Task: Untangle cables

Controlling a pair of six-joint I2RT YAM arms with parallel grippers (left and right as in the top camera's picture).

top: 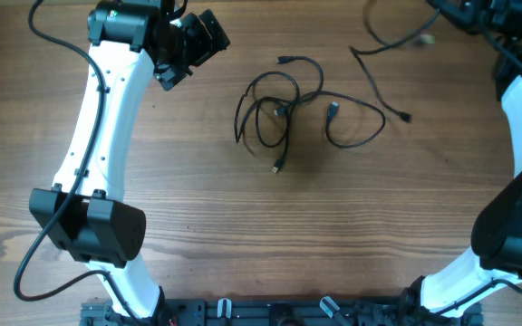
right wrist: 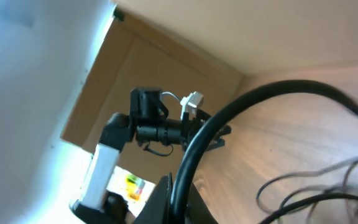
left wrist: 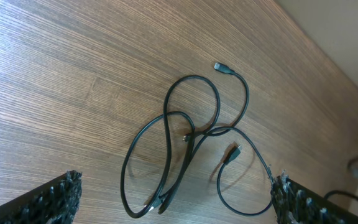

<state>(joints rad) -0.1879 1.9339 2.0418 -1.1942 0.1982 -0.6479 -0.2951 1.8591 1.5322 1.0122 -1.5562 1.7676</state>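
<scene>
From my seat at the controls, the main tangle of cables (top: 284, 107) lies near the middle of the wooden table (top: 198, 199), a knot of thin black loops crossing one another, with one plug end pointing up toward the far edge and another lying inside the loop on the right. A further thin cable (top: 379, 86) runs apart from the knot, toward the far right corner, its small plug resting on the wood. My left gripper (top: 193, 45) hangs above the table to the left of the tangle, well apart from it; through the left wrist camera I see the same tangle (left wrist: 191, 143) laid out below, and the two fingers (left wrist: 55, 199) stand at the bottom corners of that view, spread as wide as they go with nothing between them. My right gripper sits at the far right corner, mostly cut off in the overhead view. Its wrist camera sees past a thick black cord (right wrist: 229, 118) that arcs up and over to the right, and the jaws are closed; whether they have hold of a cable I cannot tell.
</scene>
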